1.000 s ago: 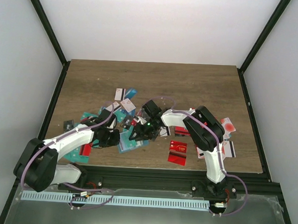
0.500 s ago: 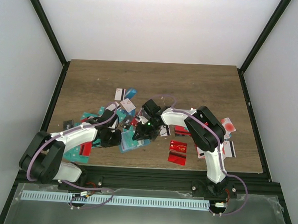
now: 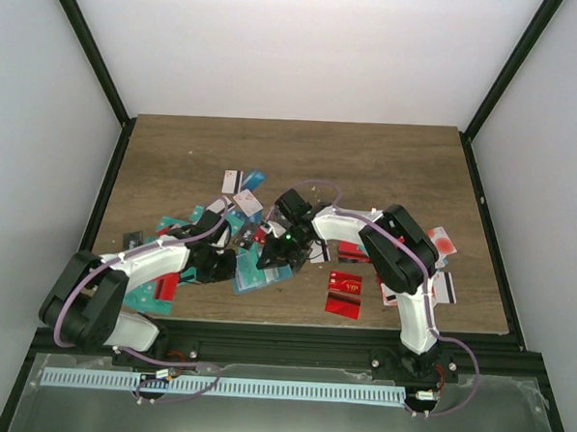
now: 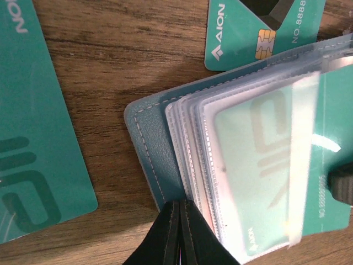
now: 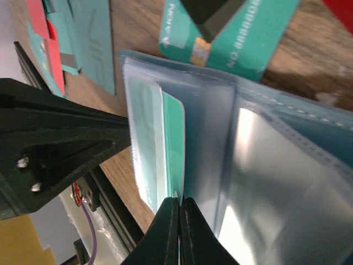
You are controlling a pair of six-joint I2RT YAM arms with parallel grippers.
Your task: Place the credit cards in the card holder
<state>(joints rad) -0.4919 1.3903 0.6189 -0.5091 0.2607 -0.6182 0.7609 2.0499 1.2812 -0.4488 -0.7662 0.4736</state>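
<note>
The card holder [image 3: 253, 276] lies open on the wooden table [image 3: 368, 172], left of centre and towards the lower part of the top view, between the two arms' heads. The left gripper [image 4: 179, 229] comes up from the bottom edge of its wrist view. Its fingers are pressed together on the holder's near edge, where the dull teal stitched cover [image 4: 148, 144] meets the stack of clear sleeves [image 4: 193, 149].

The right gripper [image 5: 179, 229] is also pinched together. Its tips meet on the edge of a teal-green card [image 5: 174, 144] that sits partly inside one of the clear sleeves. In the left wrist view the same card shows through the plastic, and its uncovered end sticks out at the right of the frame.

Just beyond the holder lies a teal-green AION card [image 4: 242, 34] with a gold chip, partly under a black card. Another large teal-green card [image 4: 30, 138] lies at the left of the left wrist view.

More credit cards [image 3: 240, 181] are scattered around the middle of the table. A red card [image 3: 343, 294] lies lower right of the holder, and red and white ones lie near the right edge
</note>
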